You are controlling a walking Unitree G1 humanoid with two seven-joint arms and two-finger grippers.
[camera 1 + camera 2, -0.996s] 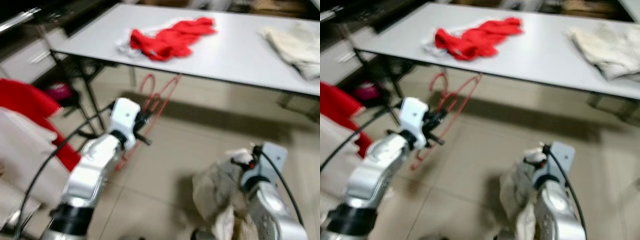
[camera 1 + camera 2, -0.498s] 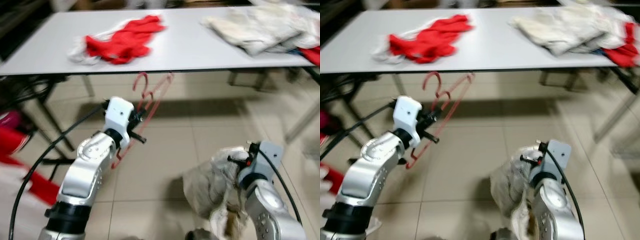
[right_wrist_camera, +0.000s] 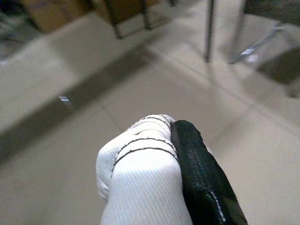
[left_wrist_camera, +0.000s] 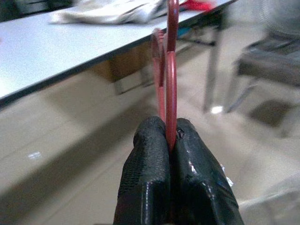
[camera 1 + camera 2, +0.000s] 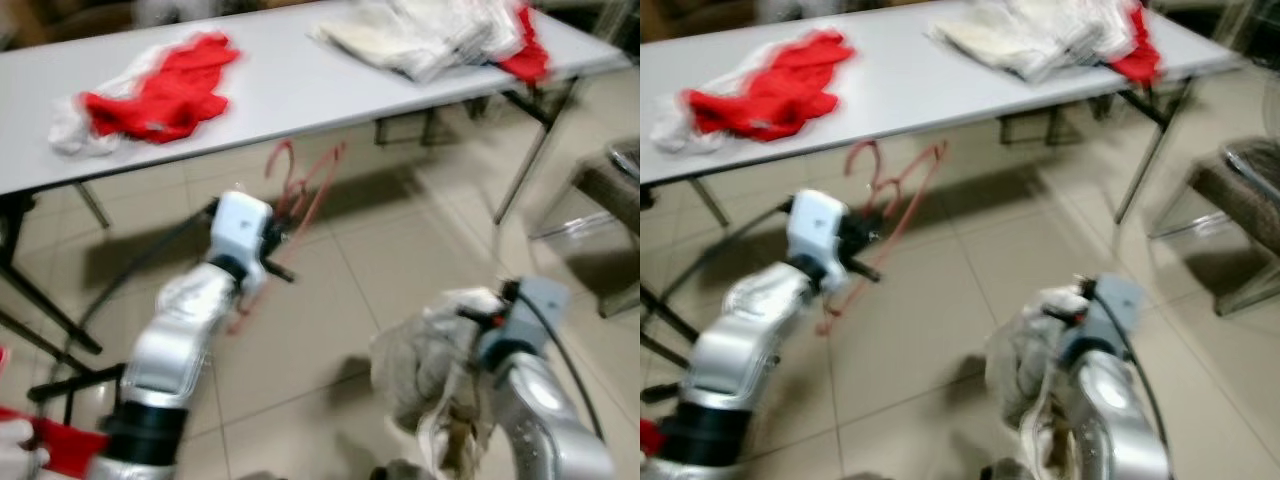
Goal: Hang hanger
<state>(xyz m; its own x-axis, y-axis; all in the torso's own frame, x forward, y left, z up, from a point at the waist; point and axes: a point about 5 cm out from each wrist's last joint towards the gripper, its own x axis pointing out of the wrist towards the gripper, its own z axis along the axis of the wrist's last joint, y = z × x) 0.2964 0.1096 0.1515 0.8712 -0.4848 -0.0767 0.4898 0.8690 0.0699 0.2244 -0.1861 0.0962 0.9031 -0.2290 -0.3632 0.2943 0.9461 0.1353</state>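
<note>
Hanger: one red wire hanger; held in the air in front of the table's near edge, hook uppermost.
Left gripper: both fingers pressed together on the hanger wire, which rises straight up between them in the wrist view.
Right gripper: one black finger pressed against a white ribbed cloth; clamped on it. In the head views a pale bundle of the same cloth hangs from that gripper, low and nearer the robot than the table.
Table: one long white table, beyond the hanger.
On table: one red garment with white trim toward its left end; one heap of pale cloths toward its right end; one further red piece at the heap's right edge.
Right of table: one chair, partly cut off.
Floor: beige tile below the hanger.
Obstruction: table legs stand between hanger and chair.
Image quality: head views blurred.
</note>
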